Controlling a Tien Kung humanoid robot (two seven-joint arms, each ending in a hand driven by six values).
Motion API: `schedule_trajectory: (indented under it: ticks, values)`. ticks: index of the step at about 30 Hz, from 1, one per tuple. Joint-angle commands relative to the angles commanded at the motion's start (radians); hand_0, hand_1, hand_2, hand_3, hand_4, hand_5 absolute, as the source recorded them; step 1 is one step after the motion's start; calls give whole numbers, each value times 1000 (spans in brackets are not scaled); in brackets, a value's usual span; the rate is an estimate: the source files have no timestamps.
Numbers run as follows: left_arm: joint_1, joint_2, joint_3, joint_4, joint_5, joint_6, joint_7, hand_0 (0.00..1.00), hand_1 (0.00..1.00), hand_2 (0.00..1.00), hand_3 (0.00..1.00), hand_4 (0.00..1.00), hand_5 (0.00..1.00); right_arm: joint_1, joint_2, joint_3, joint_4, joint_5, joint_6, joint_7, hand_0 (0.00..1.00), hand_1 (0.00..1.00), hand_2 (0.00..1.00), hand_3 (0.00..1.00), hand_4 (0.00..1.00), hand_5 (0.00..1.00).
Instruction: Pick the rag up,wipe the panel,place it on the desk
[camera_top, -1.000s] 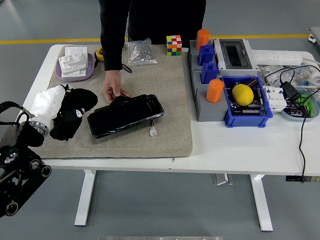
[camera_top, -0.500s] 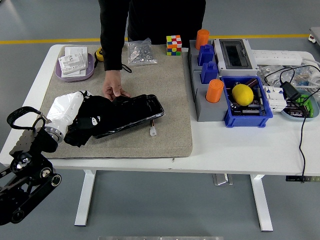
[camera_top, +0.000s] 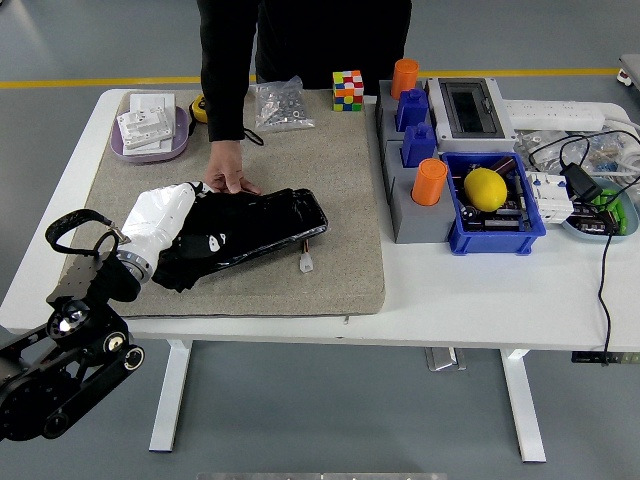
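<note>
On one mat (camera_top: 340, 200): one panel (camera_top: 270, 225), one rag (camera_top: 195, 245), two hands.

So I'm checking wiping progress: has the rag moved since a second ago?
Yes. The left hand has carried the black rag rightward over the panel, closer to the cube.

orange cups (camera_top: 405, 76) 2 | blue blocks (camera_top: 411, 109) 2 | lemon (camera_top: 486, 188) 1 | cube (camera_top: 348, 89) 1
</note>
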Motion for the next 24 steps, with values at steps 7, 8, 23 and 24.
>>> schedule_trajectory:
  ticks: [7, 8, 23, 24]
  values:
    - [-33, -31, 27, 19, -5, 3, 0, 243, 120, 485, 350, 79, 2, 0, 1, -2, -4, -1, 5, -2, 695, 459, 641, 618, 998, 697]
    - [-40, -38, 32, 23, -6, 3, 0, 243, 120, 484, 349, 81, 2, 0, 0, -1, -4, 0, 5, -3, 695, 459, 642, 619, 998, 697]
    - [-136, -99, 116, 68, -21, 0, 3, 243, 119, 482, 354, 91, 2, 8, -2, -7, -6, -1, 9, -4, 695, 459, 642, 619, 998, 698]
    - [-144, -102, 124, 71, -23, -1, 3, 243, 119, 482, 354, 91, 2, 8, -3, -7, -5, 0, 9, -4, 695, 459, 642, 619, 998, 698]
